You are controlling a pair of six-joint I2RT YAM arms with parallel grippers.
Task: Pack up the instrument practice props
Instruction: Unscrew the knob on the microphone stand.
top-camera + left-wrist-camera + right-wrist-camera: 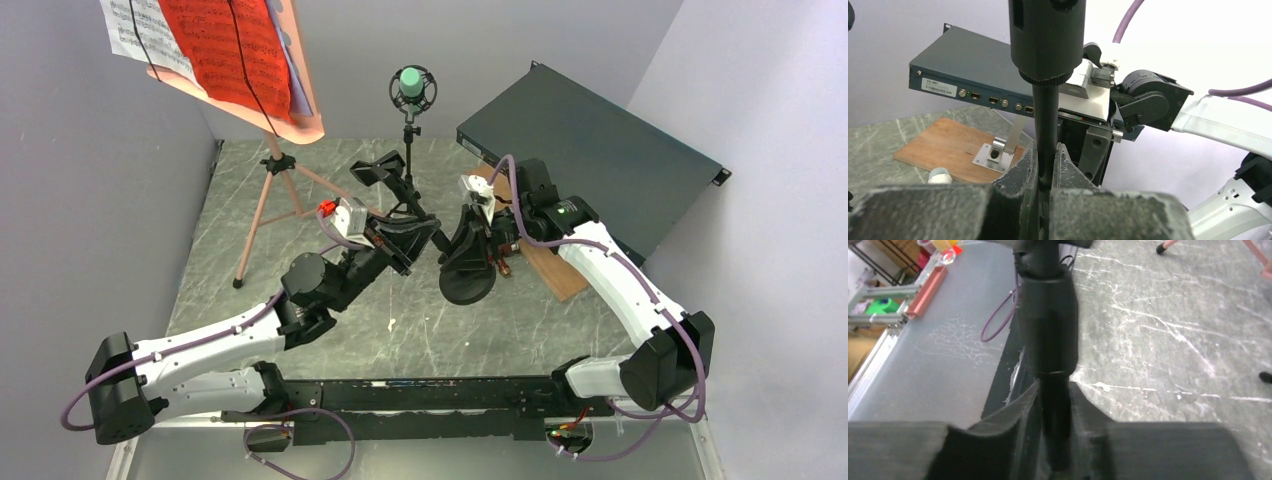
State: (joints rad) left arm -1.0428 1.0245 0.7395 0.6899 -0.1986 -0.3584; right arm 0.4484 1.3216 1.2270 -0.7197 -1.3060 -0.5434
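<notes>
Squarely mid-bench, a black microphone mount [466, 280] hangs tilted between the two arms, its round base turned toward the near edge. The left gripper [1045, 172] has its jaws pressed together on the mount's thin rod, just below a thicker black sleeve. The right gripper [1054, 407] pinches the same kind of thin rod under a thick sleeve, and both fingers lie against it.

Behind them, the green microphone [411, 82] stands upright in a second mount [409, 160] near the back wall. To the left is the pink tripod [262, 205], feet on the bench [400, 330], with a red page [225, 50], a white page [135, 35] and a lavender page [298, 85] on its desk. On the right, the dark green box [590, 150] is held up off the bench on a metal bracket, with the wooden board [948, 145] beneath it.
</notes>
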